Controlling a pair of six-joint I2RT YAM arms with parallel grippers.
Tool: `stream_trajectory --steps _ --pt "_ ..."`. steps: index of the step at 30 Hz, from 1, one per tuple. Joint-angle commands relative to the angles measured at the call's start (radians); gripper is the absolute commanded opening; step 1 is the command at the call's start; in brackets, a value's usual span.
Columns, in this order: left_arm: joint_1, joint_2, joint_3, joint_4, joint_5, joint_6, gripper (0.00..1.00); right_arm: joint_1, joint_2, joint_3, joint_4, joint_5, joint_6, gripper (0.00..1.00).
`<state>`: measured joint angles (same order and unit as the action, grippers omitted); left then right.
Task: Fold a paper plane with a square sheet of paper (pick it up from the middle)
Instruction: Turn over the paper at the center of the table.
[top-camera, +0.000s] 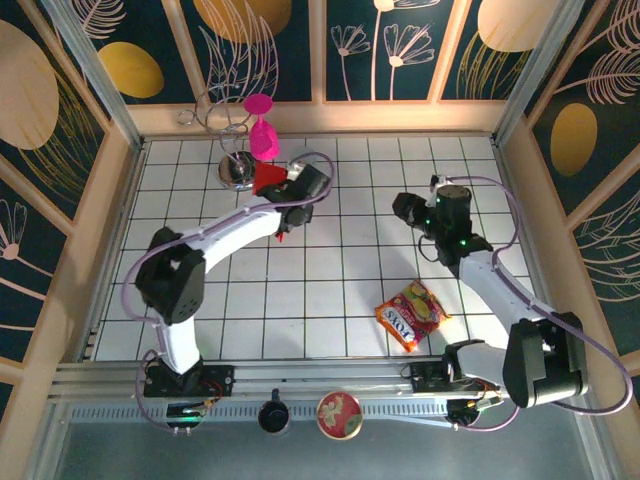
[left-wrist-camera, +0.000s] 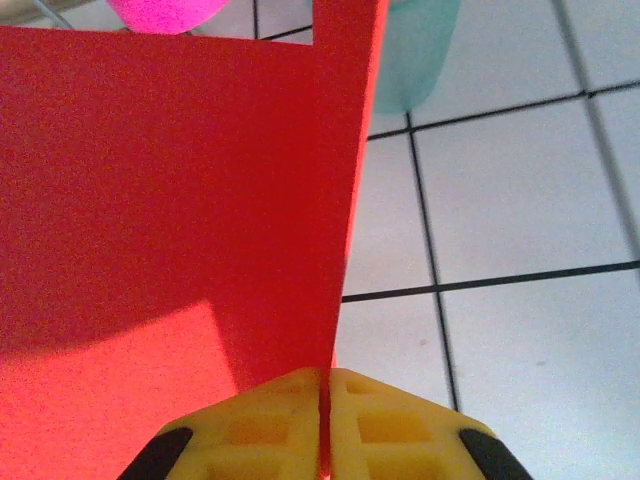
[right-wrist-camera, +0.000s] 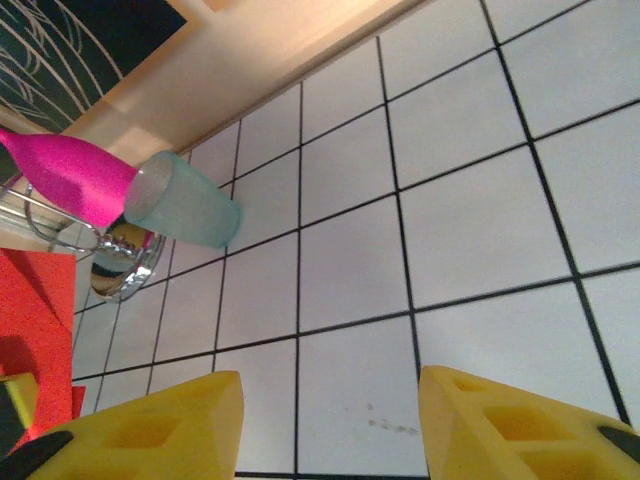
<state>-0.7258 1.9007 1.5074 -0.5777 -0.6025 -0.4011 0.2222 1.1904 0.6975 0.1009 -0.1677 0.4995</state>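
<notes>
The red sheet of paper (left-wrist-camera: 150, 200) hangs folded above the tiles at the back left, one layer standing edge-on along a straight crease. My left gripper (left-wrist-camera: 326, 400) is shut on its lower edge, the yellow fingers (left-wrist-camera: 260, 425) pressed together with the paper between them. From above, the paper (top-camera: 268, 178) sticks out of the left gripper (top-camera: 285, 182) beside the wire stand. I cannot make out a paper plane shape in it. My right gripper (right-wrist-camera: 330, 420) is open over bare tiles, holding nothing, and sits mid-table to the right (top-camera: 405, 211). It sees the paper (right-wrist-camera: 35, 310) far to its left.
A pink goblet (top-camera: 262, 125) leans on a metal wire stand (top-camera: 235, 170) at the back left. A frosted teal cup (right-wrist-camera: 185, 200) stands beside it. A red-and-yellow snack packet (top-camera: 412, 315) rests at the front right. Wooden walls enclose the tiled table (top-camera: 330, 280).
</notes>
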Motion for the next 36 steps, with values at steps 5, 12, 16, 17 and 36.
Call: stream_trajectory --steps 5,12,16,17,36 --pt "-0.08 0.218 0.137 -0.182 -0.312 0.084 0.08 -0.015 -0.102 -0.083 0.033 0.107 0.042 0.5" --pt "-0.15 0.398 0.241 -0.191 -0.367 0.116 0.09 -0.032 -0.131 -0.118 0.027 0.133 0.086 0.5" --pt "-0.171 0.455 0.273 -0.181 -0.341 0.107 0.13 -0.036 -0.12 -0.121 0.024 0.129 0.093 0.5" --pt "-0.175 0.465 0.28 -0.18 -0.328 0.099 0.14 -0.035 -0.117 -0.119 0.022 0.129 0.093 0.5" --pt "-0.178 0.352 0.254 -0.066 0.251 -0.088 0.39 -0.039 -0.102 -0.101 0.013 0.103 0.104 0.56"
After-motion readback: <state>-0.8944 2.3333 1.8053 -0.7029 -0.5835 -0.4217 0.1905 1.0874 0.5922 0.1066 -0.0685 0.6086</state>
